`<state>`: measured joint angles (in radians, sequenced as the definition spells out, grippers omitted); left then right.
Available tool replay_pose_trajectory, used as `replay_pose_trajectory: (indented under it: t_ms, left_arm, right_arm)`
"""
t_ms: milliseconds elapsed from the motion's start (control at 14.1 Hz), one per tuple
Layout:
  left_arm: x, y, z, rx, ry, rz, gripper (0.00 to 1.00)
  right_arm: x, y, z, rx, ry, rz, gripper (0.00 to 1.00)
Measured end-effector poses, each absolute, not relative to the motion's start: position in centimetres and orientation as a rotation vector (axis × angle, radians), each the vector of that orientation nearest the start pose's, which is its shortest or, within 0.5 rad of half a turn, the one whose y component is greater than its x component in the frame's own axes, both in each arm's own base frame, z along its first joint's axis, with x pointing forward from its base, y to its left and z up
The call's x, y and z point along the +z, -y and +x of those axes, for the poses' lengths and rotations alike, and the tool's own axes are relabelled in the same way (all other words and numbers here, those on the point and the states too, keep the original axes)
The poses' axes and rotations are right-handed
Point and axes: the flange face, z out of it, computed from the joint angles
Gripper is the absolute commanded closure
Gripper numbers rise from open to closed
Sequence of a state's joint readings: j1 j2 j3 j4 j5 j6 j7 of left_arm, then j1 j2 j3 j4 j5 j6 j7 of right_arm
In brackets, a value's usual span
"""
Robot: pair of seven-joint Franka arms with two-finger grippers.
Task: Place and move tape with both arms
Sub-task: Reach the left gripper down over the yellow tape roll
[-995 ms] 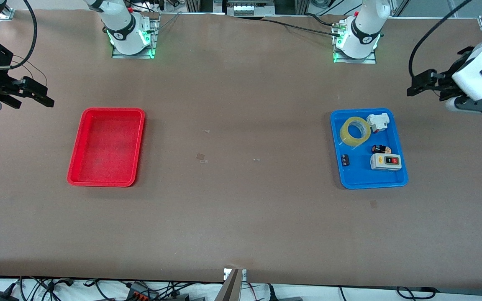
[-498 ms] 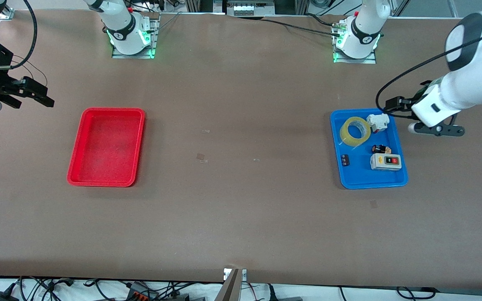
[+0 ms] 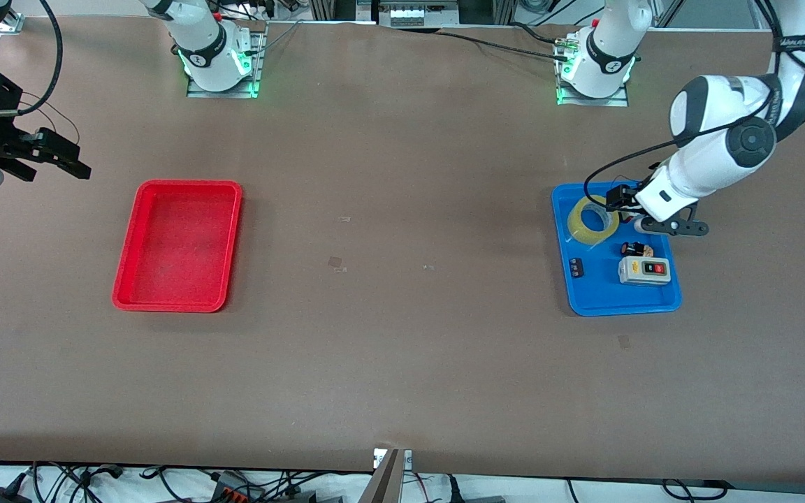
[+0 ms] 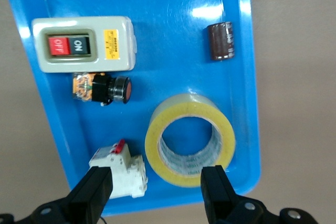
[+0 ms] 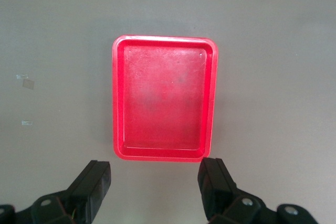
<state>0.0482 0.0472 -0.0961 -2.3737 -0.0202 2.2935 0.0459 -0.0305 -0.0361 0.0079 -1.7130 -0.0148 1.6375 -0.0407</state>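
Observation:
The tape (image 3: 592, 222) is a yellow translucent ring lying flat in the blue tray (image 3: 598, 293), in the corner nearest the arms' bases. In the left wrist view the tape (image 4: 181, 109) lies just ahead of one finger. My left gripper (image 3: 617, 198) hangs open over that end of the tray, its fingers (image 4: 215, 182) apart and empty, above the tape and a white breaker (image 4: 118, 174). My right gripper (image 3: 60, 159) waits open and empty above the table at the right arm's end, with the red tray (image 5: 164, 98) below it.
The blue tray (image 4: 173, 24) also holds a grey on/off switch box (image 3: 644, 270), a small black push button (image 3: 636, 249) and a dark capacitor (image 3: 576, 267). The red tray (image 3: 179, 244) has nothing in it. Bare brown table lies between the two trays.
My left arm has swung in from the table's end and come down over the blue tray, covering the white breaker in the front view. The right arm has not moved.

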Motion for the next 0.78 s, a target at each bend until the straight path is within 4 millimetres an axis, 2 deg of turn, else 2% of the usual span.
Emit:
replay_pose_trajectory:
  t_ms: [213, 498, 569, 640, 711, 782]
  left_arm:
    - [26.5, 1.5, 48.3, 0.223, -0.171, -3.156, 0.00]
    - [22.5, 1.4, 48.1, 0.285, -0.181, -3.161, 0.01]
    - [21.7, 1.4, 48.0, 0.306, -0.177, -3.161, 0.11]
    - [21.0, 1.4, 47.9, 0.322, -0.168, -3.161, 0.33]
    - [20.6, 1.4, 47.8, 0.334, -0.145, -3.161, 0.67]
    - [20.3, 1.5, 47.7, 0.343, -0.123, -3.160, 0.88]
  right_arm:
    - [58.1, 1.4, 54.6, 0.068, 0.030, -3.154, 0.00]
    - [58.0, 1.7, 54.6, 0.070, 0.021, -3.154, 0.00]
    - [58.0, 1.9, 54.6, 0.071, 0.014, -3.154, 0.00]
    - [58.0, 2.2, 54.6, 0.072, 0.005, -3.154, 0.00]
    - [58.0, 2.5, 54.6, 0.072, -0.002, -3.154, 0.00]
    - [58.0, 2.6, 54.6, 0.072, -0.005, -3.153, 0.00]
